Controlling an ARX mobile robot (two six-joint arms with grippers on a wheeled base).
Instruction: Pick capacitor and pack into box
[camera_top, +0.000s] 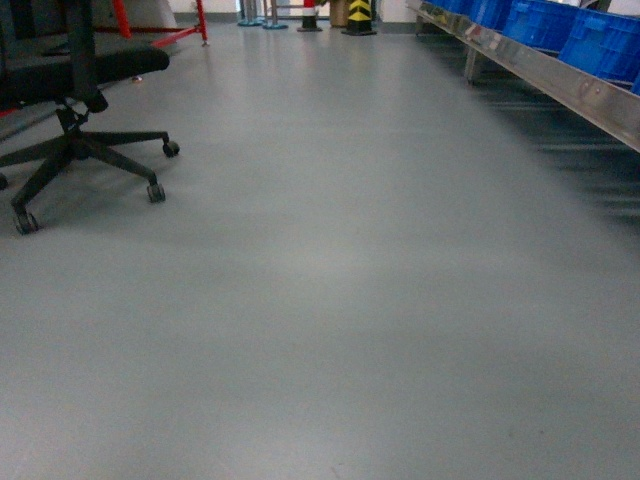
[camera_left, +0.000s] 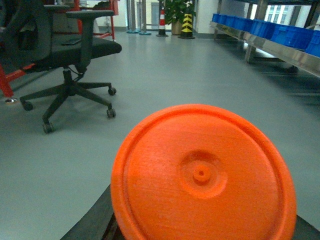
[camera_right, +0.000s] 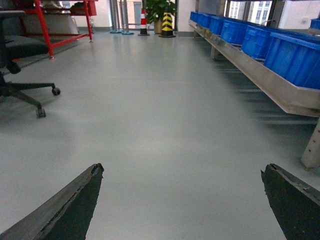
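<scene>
Your left gripper (camera_left: 200, 235) is carrying a round orange ribbed plastic disc (camera_left: 202, 172); right gripper (camera_right: 182, 200) is hanging wide, empty. Keep rolling steadily; the box isn't showing.

Orange disc (camera_left: 202, 175), blue bins (camera_top: 560, 25), grey floor (camera_top: 330, 300), black chair (camera_top: 75, 75).

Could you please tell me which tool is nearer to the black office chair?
Left. The office chair stands close ahead-left of the left tool; from the right tool it is farther off, cut by the view's left edge.
</scene>
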